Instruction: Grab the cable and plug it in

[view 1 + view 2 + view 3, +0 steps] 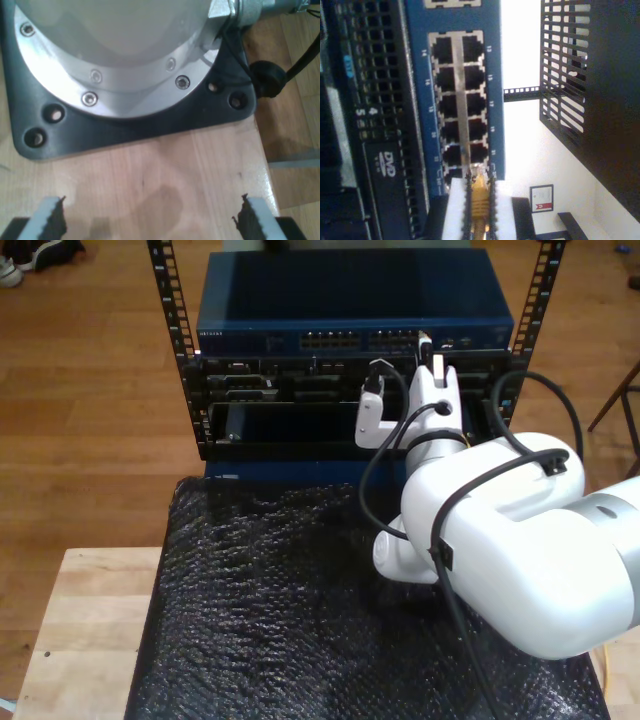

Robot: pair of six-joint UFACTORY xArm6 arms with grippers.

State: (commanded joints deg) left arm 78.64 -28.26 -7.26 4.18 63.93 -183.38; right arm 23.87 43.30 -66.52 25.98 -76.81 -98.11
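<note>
my first hand [149,216] hangs spread and empty over the bench [165,175], beside an arm base [135,125]. my second hand [479,207] pinches the cable [480,197], plug tip at the switch [492,75] ports; a slight tilt could jam it against the port rim.

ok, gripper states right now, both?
My first gripper: open, holding nothing, above the wooden table.
My second gripper: closed on the cable, at the blue switch.
</note>
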